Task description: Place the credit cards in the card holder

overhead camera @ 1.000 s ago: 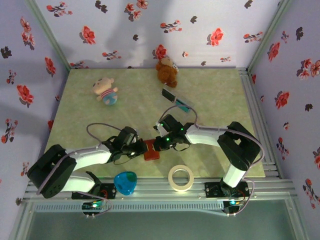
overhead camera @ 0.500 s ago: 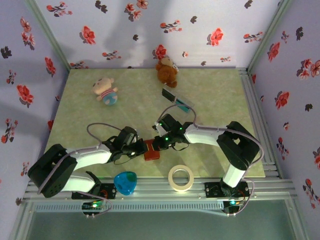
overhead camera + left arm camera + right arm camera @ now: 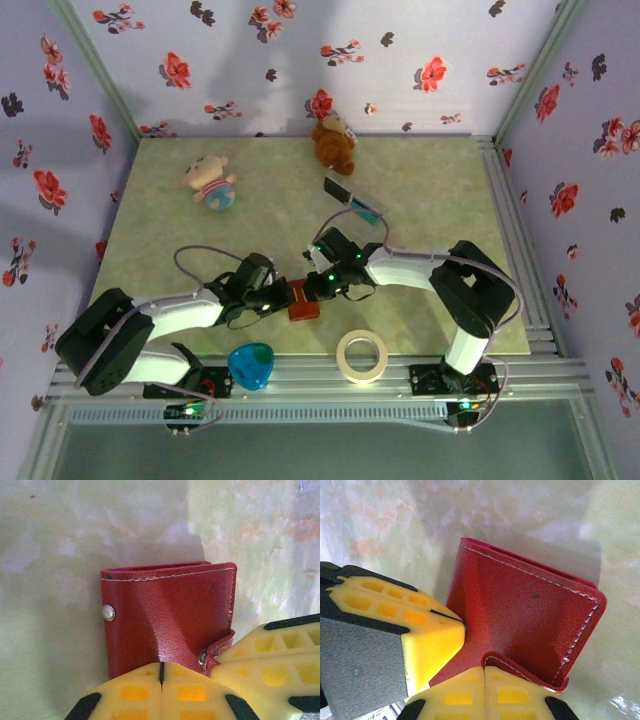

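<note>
The small dark-red, stitched leather card holder [image 3: 303,302] lies folded shut on the pale green tabletop [image 3: 430,180], near its front edge and between the two arms. A metal snap stud shows on one side of its cover.

The left gripper [image 3: 161,672] meets it from the left. Its yellow padded fingers [image 3: 130,692] are pressed tight together on the holder's near edge, and a crease in the cover runs up from their seam.

The right gripper [image 3: 484,677] comes in from the right, just beside the left one. Its yellow fingers [image 3: 515,697] are also clenched, pinching the holder's small closing tab, which curls up off the corner. The two grippers' tips almost touch at that corner.

Well behind the holder, towards the middle of the table, the thin flat credit cards [image 3: 355,200] lie in a short overlapping row, one dark and one teal.

A white roll of tape [image 3: 362,355] and a blue heart-shaped object [image 3: 251,365] sit at the front rim. A brown teddy bear [image 3: 333,145] and a pink striped plush doll [image 3: 212,183] lie near the back.
</note>
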